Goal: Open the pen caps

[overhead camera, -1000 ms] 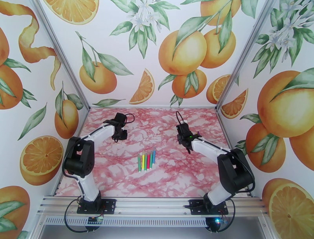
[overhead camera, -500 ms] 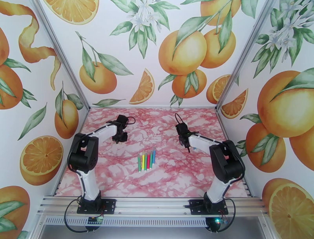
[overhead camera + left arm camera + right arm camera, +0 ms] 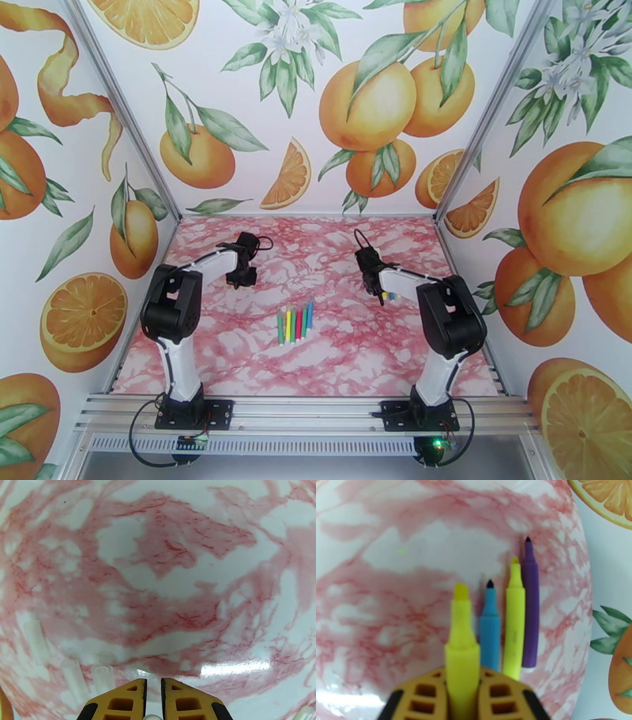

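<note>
A row of several capped marker pens (image 3: 294,322) (green, yellow, red, blue) lies mid-table. My right gripper (image 3: 462,685) is shut on an uncapped yellow marker (image 3: 461,638), tip pointing away, low over the table. Just beyond it lie three uncapped pens: blue (image 3: 489,636), yellow (image 3: 514,626) and purple (image 3: 530,606). In the top view the right gripper (image 3: 377,289) sits by these pens (image 3: 385,298). My left gripper (image 3: 153,689) is shut close above the table, left of centre in the top view (image 3: 241,276). Three clear pen caps (image 3: 73,677) lie beside its left finger. A small pale round thing shows low between the fingers; I cannot tell what.
The pink marbled table (image 3: 332,355) is walled by orange-print panels on three sides. The right panel (image 3: 608,598) stands close beside the purple pen. Both arm bases are bolted to the metal rail (image 3: 300,414) at the near edge.
Both arms are still stretched out over the table. The right gripper with the yellow marker has shifted slightly toward the far right; the left gripper has barely moved.
</note>
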`<action>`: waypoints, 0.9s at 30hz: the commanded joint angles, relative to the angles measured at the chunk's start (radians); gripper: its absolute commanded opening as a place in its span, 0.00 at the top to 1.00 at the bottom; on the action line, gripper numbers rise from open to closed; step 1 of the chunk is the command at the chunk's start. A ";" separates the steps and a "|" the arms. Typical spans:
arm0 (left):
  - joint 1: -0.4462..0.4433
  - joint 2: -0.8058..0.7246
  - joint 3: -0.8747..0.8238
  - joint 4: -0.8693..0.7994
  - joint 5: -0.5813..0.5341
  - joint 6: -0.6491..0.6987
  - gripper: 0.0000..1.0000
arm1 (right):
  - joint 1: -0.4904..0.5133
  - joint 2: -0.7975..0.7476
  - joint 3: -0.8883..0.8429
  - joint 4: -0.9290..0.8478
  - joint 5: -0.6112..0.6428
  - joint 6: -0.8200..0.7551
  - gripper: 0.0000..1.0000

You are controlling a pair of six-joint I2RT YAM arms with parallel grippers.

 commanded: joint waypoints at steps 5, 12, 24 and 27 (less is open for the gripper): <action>0.002 0.031 0.040 -0.027 -0.014 0.006 0.93 | -0.014 0.024 0.023 -0.027 0.011 0.003 1.00; 0.003 0.040 0.040 -0.038 -0.038 0.009 0.90 | -0.021 0.029 0.025 -0.029 0.005 0.010 0.95; 0.003 0.056 0.047 -0.042 -0.042 0.014 0.83 | -0.026 0.024 0.019 -0.029 0.002 0.018 0.87; 0.004 0.054 0.047 -0.042 -0.043 0.014 0.81 | -0.026 0.026 0.020 -0.031 0.001 0.016 0.86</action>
